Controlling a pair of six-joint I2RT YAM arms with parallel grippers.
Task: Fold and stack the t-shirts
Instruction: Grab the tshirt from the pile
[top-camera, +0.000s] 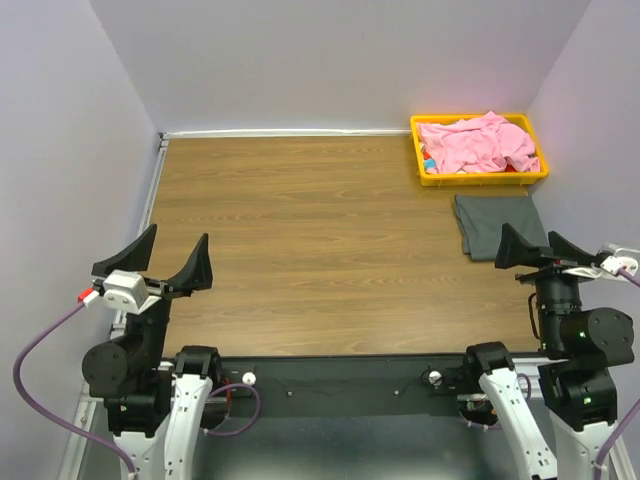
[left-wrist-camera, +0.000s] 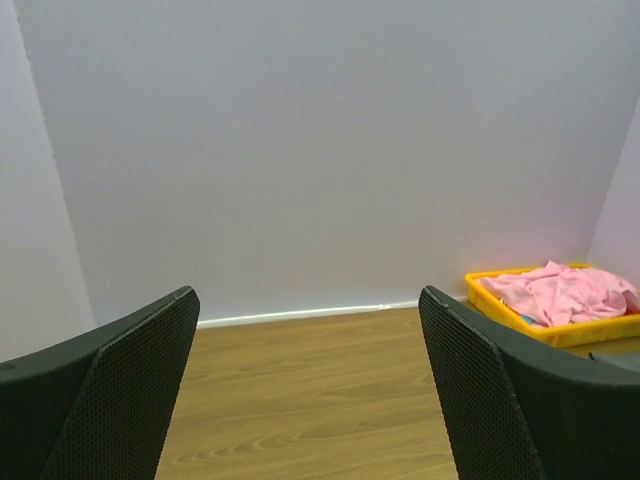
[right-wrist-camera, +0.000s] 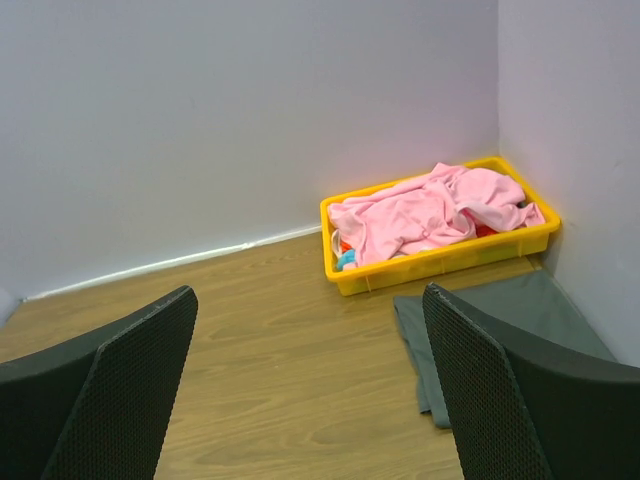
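While your left fingers (top-camera: 195, 268) and right fingers (top-camera: 512, 248) gape empty, a pink t-shirt (top-camera: 475, 143) lies crumpled in the yellow tray (top-camera: 480, 181), a grey t-shirt (top-camera: 490, 215) folded flat beside it.

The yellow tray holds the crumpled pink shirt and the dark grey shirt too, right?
Not quite. The dark grey shirt lies on the table just outside the yellow tray, on its near side; the top external view shows this. The crumpled pink shirt is in the tray.

Top view overhead, 2 wrist views low, forward, sharing tray (right-wrist-camera: 440, 263)
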